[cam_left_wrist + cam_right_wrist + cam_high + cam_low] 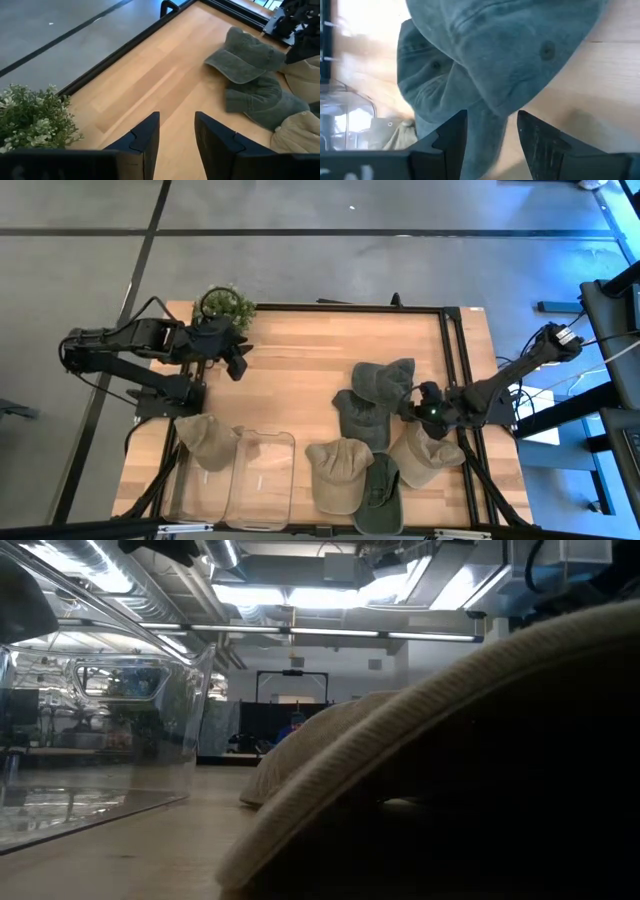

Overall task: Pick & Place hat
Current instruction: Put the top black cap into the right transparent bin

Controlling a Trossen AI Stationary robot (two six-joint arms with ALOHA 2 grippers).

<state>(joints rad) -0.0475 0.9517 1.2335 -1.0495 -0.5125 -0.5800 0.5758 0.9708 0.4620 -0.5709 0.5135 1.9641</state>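
Several hats lie on the wooden table's right half: two green hats (385, 378) (360, 420), overlapping, then a tan hat (338, 472), a green one (380, 485) and a tan one (425, 455) nearer the front. Another tan hat (207, 440) rests against the clear bin (262, 477). My right gripper (413, 406) (492, 135) is open, tilted down at the right side of the overlapping green hats (485, 60). Green cloth shows in the gap between its fingers. My left gripper (238, 362) (177, 135) is open above bare table at the far left, holding nothing. My right gripper comes slanting down from the table's right at the edge of the green hats (487, 117), one finger on each side of the cloth. I cannot tell whether the fingers touch it. The hats lie flat on the table.
A small potted plant (225, 305) stands at the far left corner, just behind my left gripper. A black frame rail (452, 360) runs along the table's right side. Bare wood (300, 360) lies between the two arms. The low view shows the bin (100, 740) and a tan hat (450, 740) close up.
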